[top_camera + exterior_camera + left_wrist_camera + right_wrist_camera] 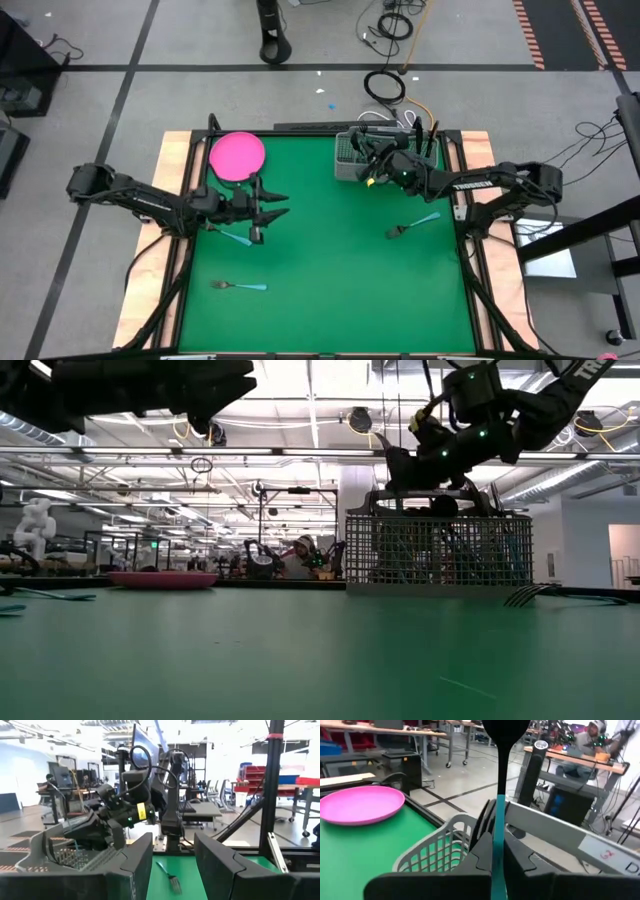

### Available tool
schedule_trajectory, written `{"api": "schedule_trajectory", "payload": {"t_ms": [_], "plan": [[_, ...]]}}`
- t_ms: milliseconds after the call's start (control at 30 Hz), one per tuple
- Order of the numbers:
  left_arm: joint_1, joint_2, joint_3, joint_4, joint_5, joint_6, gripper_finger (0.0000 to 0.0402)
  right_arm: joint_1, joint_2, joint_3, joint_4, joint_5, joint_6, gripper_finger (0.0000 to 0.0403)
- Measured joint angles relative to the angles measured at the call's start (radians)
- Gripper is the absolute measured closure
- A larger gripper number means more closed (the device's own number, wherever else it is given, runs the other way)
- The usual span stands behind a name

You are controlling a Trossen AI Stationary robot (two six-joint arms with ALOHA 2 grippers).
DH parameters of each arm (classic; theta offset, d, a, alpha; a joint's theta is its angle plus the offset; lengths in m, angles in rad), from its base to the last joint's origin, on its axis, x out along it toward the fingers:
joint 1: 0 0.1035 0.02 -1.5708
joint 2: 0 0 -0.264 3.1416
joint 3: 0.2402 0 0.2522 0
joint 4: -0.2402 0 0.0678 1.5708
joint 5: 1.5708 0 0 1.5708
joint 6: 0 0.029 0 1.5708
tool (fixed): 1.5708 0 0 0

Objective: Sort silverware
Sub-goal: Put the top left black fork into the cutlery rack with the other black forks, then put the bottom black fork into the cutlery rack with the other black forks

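Observation:
A spoon (498, 795) with a light blue handle and a dark head stands out past my right gripper (498, 851), which is shut on it just over the gray wire mesh basket (350, 155). In the low view that gripper (440, 455) hangs over the basket's rim (440, 518). My left gripper (278, 206) hovers open near the pink plate (237, 156), with nothing between its fingers (135, 860). Three forks lie flat on the green mat: one (236, 237) beside the left gripper, one (240, 286) toward the near left, one (412, 224) on the right. My right gripper pinches the spoon's light blue handle (497, 837) between its two fingers. The spoon lies along the fingers, its dark head (505, 730) beyond the fingertips. The fingers come about level from the table's right side. The spoon is lifted clear, above the basket.
The basket (440, 550) stands at the far edge right of the middle and holds several pieces. The pink plate (163, 579) lies at the far left. A black frame rail (300, 128) borders the mat. Bare green mat (330, 270) spreads through the middle and the near side.

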Motion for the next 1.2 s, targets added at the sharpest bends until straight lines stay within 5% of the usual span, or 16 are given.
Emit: {"api": "schedule_trajectory", "payload": {"t_ms": [500,933,1200], "plan": [[0.000,0.001,0.001,-0.005,0.006,-0.002,0.0254,0.000,0.088,0.000,0.001,0.061,0.106,0.0390],[0.000,0.000,0.001,-0.005,0.007,-0.007,0.0254,0.011,0.080,0.000,-0.023,0.058,0.114,0.0297],[0.000,0.000,0.002,-0.024,0.030,-0.008,0.0254,0.050,-0.057,0.000,-0.099,0.057,0.077,0.0273]]}}
